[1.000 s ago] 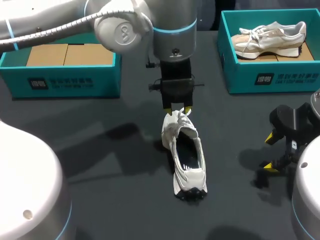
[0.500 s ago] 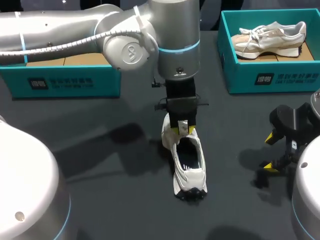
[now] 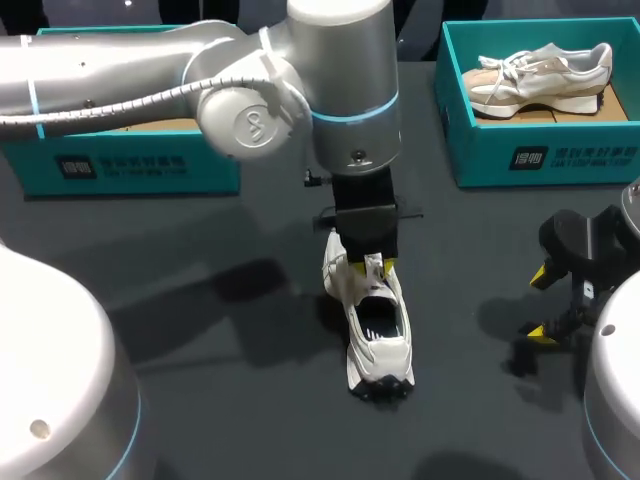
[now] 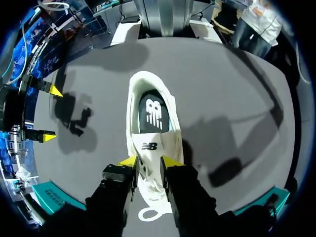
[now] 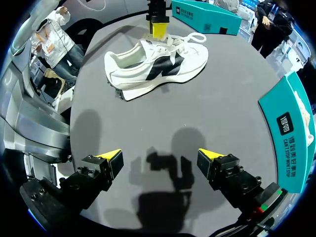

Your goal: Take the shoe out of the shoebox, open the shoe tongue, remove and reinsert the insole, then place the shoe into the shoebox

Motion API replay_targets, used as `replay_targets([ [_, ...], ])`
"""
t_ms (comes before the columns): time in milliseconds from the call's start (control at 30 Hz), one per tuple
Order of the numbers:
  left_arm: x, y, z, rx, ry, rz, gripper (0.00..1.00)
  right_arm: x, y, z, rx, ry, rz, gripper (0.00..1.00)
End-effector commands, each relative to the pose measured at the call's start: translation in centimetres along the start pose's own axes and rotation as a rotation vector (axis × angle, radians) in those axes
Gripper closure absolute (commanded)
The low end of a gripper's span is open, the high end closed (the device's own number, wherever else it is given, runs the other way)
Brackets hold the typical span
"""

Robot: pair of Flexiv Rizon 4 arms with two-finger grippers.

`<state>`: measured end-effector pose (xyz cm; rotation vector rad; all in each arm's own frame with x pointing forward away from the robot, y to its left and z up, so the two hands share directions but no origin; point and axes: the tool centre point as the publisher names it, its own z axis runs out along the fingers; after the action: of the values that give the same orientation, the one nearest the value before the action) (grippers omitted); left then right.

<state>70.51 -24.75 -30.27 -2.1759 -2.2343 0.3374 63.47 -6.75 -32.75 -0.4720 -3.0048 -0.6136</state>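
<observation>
On the worktop, a white shoe, its tongue pinched by the left claw; right claw open; right box holds second shoe.

The shoe — white, with a dark panel on its side — stands upright on its sole near the middle of the dark surface, toe toward the boxes and heel toward the robot. Its tongue is pinched from both sides by the yellow tips of the left end effector. Behind the tongue the mouth gapes, and a dark insole with a white mark lies inside. A lace loop trails past the toe. The left box is teal and open, showing brown card. The right box, also teal and open, holds a second shoe — beige and white — on its side.
</observation>
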Motion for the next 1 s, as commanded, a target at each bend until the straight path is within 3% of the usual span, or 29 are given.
replay_targets([
  [33,0.7,-0.2,-1.4,-0.015,-0.022,-0.005,0.72,0.2,-0.1,-0.1,0.001,-0.003,0.000,0.00],
  [167,0.2,-0.2,-0.9,-0.014,-0.031,-0.005,0.72,0.2,-0.1,-0.1,0.001,-0.003,0.000,0.00],
  [367,-0.1,-0.9,1.9,0.015,-0.013,0.004,0.72,0.2,-0.1,-0.1,0.001,-0.003,0.000,0.00],
  [667,1.0,-2.1,4.0,0.052,-0.001,-0.003,0.72,0.2,-0.1,-0.1,0.001,-0.003,0.000,0.00],
  [833,1.5,-2.9,2.9,0.034,-0.025,-0.004,0.71,0.2,-0.1,-0.1,0.001,-0.003,0.000,0.00],
  [1000,1.5,-3.7,0.1,-0.008,-0.040,-0.020,0.67,0.2,-0.1,-0.1,0.001,-0.003,0.000,0.00],
])
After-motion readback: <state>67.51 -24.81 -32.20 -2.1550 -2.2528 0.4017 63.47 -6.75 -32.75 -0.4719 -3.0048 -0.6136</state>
